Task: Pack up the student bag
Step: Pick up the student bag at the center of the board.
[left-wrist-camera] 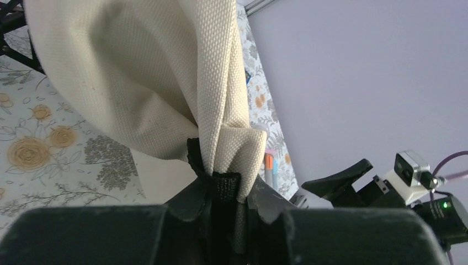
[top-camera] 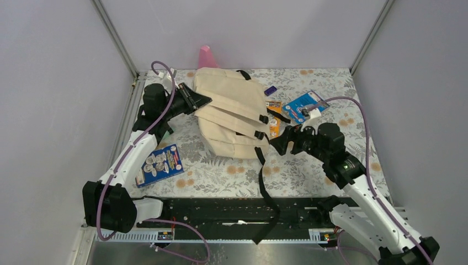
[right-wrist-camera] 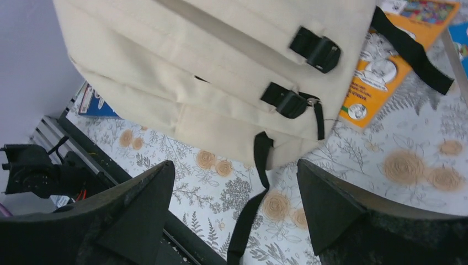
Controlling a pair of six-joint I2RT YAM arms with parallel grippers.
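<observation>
The student bag (top-camera: 232,110), cream fabric with black buckles and straps, lies on the flowered table at the back centre. My left gripper (top-camera: 205,101) is at the bag's left edge. In the left wrist view it (left-wrist-camera: 229,190) is shut on a bunched fold of the bag (left-wrist-camera: 138,72) with black trim. My right gripper (top-camera: 276,144) hovers by the bag's front right corner. In the right wrist view it (right-wrist-camera: 234,187) is open, with the bag (right-wrist-camera: 221,66) just beyond its tips. A loose black strap (right-wrist-camera: 251,204) lies on the table between its fingers.
A blue booklet (top-camera: 160,164) lies at front left. An orange booklet (top-camera: 274,120) sits partly under the bag's right side, with a blue card (top-camera: 304,106) and a small purple item (top-camera: 270,90) nearby. A pink object (top-camera: 207,57) stands behind the bag. A long strap (top-camera: 265,182) trails over the front rail.
</observation>
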